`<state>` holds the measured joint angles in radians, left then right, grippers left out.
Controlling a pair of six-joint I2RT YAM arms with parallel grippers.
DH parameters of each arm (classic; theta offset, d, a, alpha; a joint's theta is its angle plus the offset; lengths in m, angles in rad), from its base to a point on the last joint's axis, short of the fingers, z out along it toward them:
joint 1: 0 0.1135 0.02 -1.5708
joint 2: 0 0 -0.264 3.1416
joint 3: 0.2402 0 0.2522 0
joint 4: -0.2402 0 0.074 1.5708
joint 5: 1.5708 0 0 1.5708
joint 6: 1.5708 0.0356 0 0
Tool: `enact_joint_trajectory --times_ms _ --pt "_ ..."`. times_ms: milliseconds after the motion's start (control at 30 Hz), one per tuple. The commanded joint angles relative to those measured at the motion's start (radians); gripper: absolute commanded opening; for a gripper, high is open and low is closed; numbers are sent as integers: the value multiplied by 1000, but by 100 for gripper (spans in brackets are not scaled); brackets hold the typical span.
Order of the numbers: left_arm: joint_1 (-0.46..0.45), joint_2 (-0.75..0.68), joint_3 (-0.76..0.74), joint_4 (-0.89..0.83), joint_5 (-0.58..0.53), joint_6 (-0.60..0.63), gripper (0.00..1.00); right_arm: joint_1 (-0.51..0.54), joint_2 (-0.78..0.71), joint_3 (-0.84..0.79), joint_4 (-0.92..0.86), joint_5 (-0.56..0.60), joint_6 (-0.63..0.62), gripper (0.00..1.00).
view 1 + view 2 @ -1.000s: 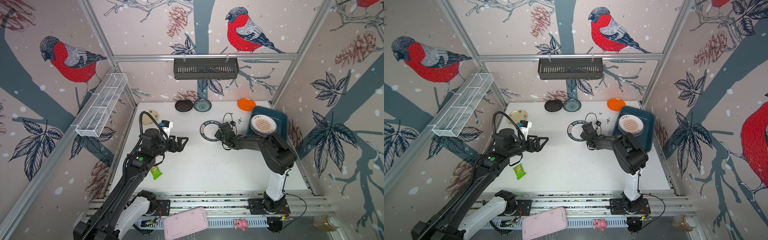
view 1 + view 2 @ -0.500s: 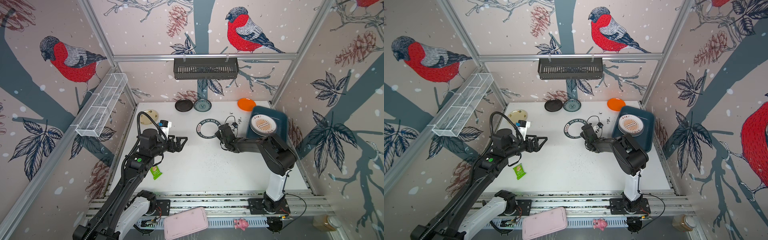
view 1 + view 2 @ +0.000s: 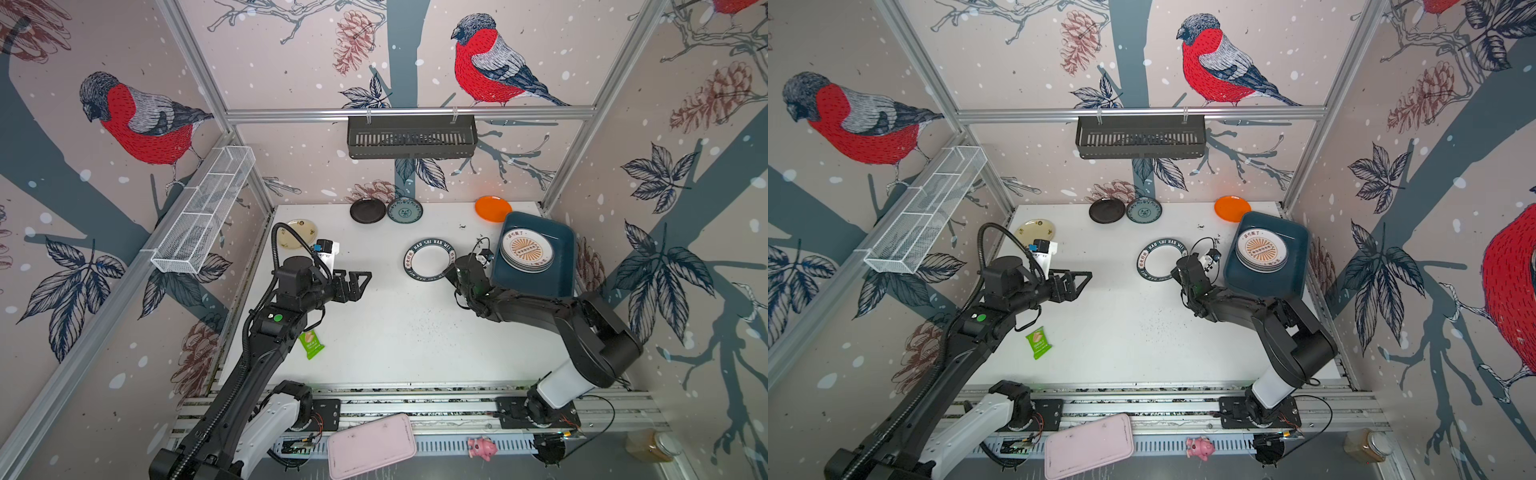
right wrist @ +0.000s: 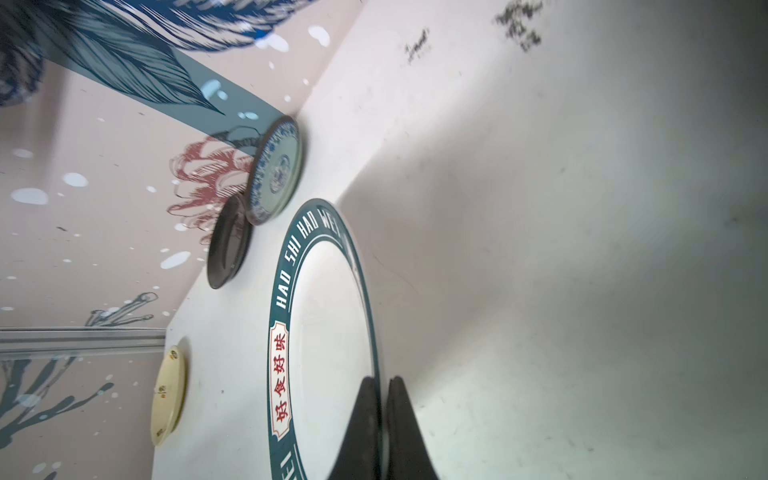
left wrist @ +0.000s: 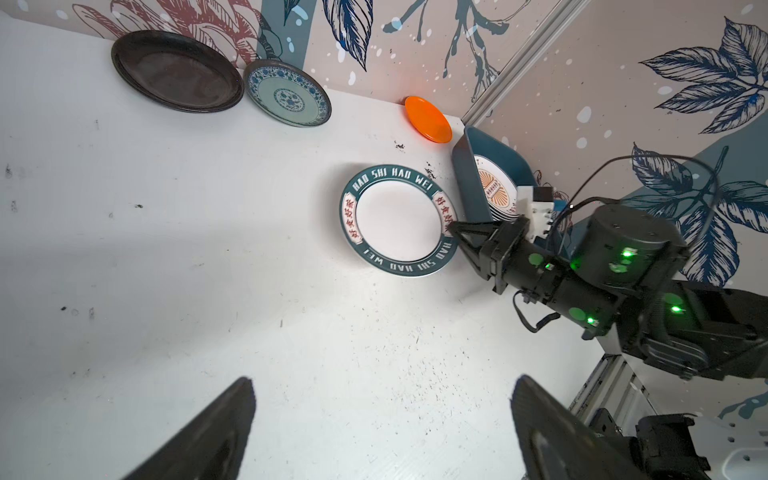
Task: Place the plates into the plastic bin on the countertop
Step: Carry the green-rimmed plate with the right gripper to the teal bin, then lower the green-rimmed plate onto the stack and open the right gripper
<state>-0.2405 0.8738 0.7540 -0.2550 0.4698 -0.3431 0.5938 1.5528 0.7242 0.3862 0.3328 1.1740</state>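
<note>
My right gripper (image 4: 380,381) just pinched shut on the rim of the white round plate with dark teal lettered border (image 3: 429,259), now held above the white speckled countertop (image 3: 395,332) just beside the dark teal plastic bin (image 3: 536,286). Into the bin next, probably.

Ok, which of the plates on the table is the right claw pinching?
The round white plate with the dark teal lettered rim: the right claw is shut on its edge. The black plate, teal-patterned plate, orange plate and cream plate lie untouched.
</note>
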Motion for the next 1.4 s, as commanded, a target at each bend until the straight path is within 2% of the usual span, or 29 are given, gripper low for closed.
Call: enact_joint_trajectory --times_ms 0,200,333,500,667,767,967,1133,1233,1367 --pt "10 6 -4 22 25 0 96 -4 -76 6 -15 59 -62 1" --pt "14 49 -14 57 113 -7 96 -70 -227 10 -111 81 -114 1" --pt "19 78 -7 46 121 -11 96 -147 -322 -37 -82 74 -138 1" --pt "21 79 -11 49 123 -11 96 -283 -423 -35 -186 48 -190 1" --pt "24 86 -11 52 126 -11 96 -488 -490 -42 -260 -40 -237 1" --pt "27 94 -11 51 125 -12 96 -603 -468 -32 -265 -119 -252 1" --pt "33 99 -12 52 121 -11 96 -743 -381 -17 -217 -210 -258 1" --pt "65 118 -10 43 73 -25 96 -799 -254 6 -153 -270 -254 1" --pt "101 130 -11 51 92 -37 96 -820 -165 51 -149 -315 -248 0" --pt "114 142 -10 54 95 -39 96 -835 -73 108 -145 -303 -226 0"
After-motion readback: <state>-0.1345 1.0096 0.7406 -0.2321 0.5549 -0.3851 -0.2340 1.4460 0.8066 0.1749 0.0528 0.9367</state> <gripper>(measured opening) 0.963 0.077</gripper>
